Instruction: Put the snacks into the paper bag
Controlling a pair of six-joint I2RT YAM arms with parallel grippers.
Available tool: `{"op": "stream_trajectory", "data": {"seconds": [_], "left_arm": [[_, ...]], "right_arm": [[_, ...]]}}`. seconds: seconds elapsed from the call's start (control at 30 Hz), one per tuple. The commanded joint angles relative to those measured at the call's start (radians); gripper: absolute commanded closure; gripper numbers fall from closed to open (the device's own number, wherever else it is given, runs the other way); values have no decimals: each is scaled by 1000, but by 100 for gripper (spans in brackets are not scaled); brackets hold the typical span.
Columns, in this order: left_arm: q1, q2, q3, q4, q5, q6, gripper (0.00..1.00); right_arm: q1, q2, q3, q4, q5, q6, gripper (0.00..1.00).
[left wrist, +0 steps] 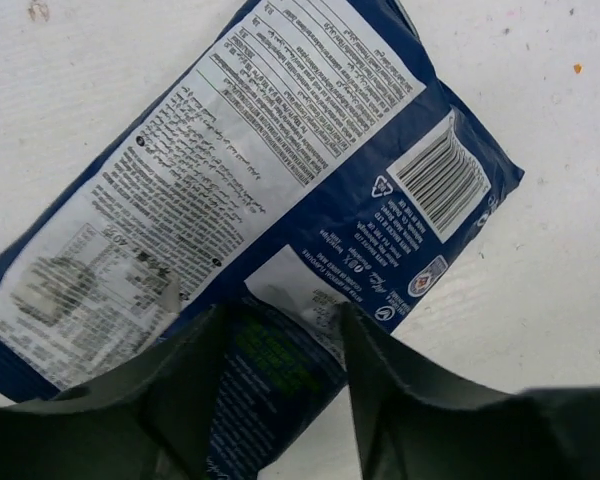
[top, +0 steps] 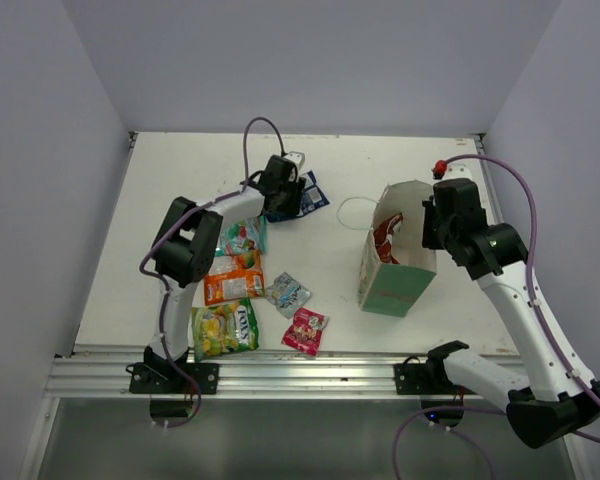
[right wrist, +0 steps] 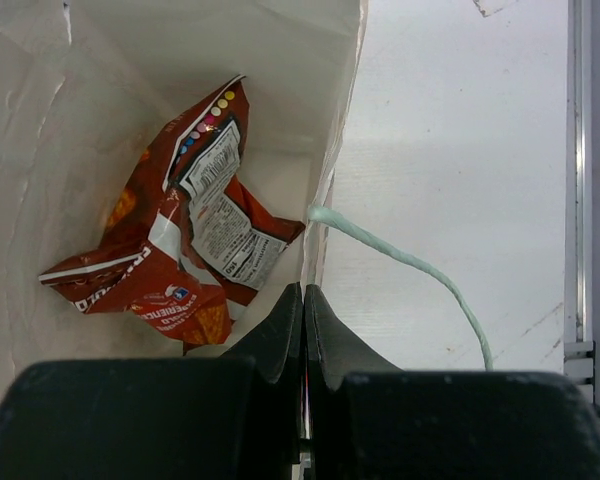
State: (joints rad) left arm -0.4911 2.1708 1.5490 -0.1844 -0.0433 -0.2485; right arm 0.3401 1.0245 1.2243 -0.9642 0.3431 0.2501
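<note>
A blue snack packet point(left wrist: 280, 150) lies printed back up on the white table, at the back left in the top view point(top: 315, 191). My left gripper point(left wrist: 283, 320) is down over its near end, with the jaws apart and that end between them. The paper bag point(top: 395, 272) stands open at the right with a red packet point(right wrist: 170, 250) lying inside. My right gripper point(right wrist: 303, 290) is shut on the bag's rim point(right wrist: 330, 190). Loose on the table are a teal-green packet point(top: 243, 235), an orange one point(top: 233, 283), a yellow-green one point(top: 225, 328), a silvery one point(top: 287, 293) and a pink one point(top: 305, 330).
The bag's string handle point(right wrist: 410, 265) trails over the table outside the rim, and another loop point(top: 352, 212) lies to the bag's left. A red knob point(top: 440, 167) sits at the back right. An aluminium rail point(top: 300, 375) runs along the near edge.
</note>
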Motion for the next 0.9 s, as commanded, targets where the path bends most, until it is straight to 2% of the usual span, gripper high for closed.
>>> {"op": "stream_trajectory", "data": {"seconds": [0.0, 0.13, 0.17, 0.2, 0.23, 0.43, 0.87], "left_arm": [[3, 30, -35, -41, 26, 12, 50], [3, 37, -78, -36, 29, 37, 75], [3, 34, -85, -36, 28, 44, 89], [3, 32, -92, -38, 26, 46, 97], [3, 26, -107, -40, 25, 46, 100], [-3, -136, -197, 20, 39, 46, 100], [-27, -436, -253, 51, 39, -6, 100]], "right_arm": [[2, 6, 17, 32, -30, -2, 100], [2, 6, 18, 33, -38, 2, 100], [2, 6, 17, 33, -38, 2, 100], [2, 5, 17, 35, -39, 3, 100], [2, 6, 17, 35, -42, 5, 100], [2, 8, 14, 39, -50, 6, 100], [2, 11, 0, 53, -55, 11, 100]]}}
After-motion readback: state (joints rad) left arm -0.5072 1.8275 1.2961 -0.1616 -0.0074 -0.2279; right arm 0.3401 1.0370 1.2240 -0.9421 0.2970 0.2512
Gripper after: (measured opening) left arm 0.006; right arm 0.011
